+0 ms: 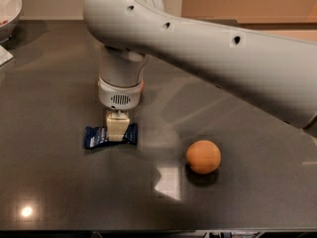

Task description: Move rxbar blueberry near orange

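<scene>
Gripper (118, 129) sat down on the middle of the rxbar blueberry (96, 136), which lay flat on the dark table (59, 182) left of the orange (203, 156) and apart from it — clamp state couldn't be told — best to pinch across the narrow width, lift low, carry right.

A dark grey glossy tabletop (54, 182) fills the view, mirroring a small round glare of light (26, 211) at lower left and a pale square sheen (168, 182) near the middle, below a plain tan wall (247, 1), with the gripper (118, 132) low over its left-centre.
</scene>
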{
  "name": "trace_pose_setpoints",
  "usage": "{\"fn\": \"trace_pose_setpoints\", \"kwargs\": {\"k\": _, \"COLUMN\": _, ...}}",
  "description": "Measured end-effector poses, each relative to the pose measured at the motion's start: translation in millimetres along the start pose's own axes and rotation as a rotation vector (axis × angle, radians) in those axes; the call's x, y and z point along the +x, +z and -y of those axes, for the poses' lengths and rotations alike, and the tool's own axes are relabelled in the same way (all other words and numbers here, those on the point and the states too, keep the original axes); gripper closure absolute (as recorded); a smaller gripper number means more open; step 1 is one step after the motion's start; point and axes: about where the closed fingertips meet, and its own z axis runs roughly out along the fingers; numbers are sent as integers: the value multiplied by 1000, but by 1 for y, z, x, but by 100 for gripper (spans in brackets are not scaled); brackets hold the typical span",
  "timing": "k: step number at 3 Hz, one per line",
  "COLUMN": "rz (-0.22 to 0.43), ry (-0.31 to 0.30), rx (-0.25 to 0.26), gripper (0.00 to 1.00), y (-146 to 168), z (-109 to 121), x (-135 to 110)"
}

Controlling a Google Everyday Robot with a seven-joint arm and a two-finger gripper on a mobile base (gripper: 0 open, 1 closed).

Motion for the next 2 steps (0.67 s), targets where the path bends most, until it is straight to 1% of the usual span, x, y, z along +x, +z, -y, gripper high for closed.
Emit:
{"fn": "trace_pose_setpoints", "kwargs": {"k": 1, "rz": -11, "ry": 28, "rx": 10, "gripper": 100, "y": -8, "z": -2, "x": 22}}
{"fn": "trace_pose_setpoints", "kwargs": {"k": 2, "rz": -47, "ry": 62, "rx": 18, "gripper": 100, "y": -19, "z": -5, "x": 57}}
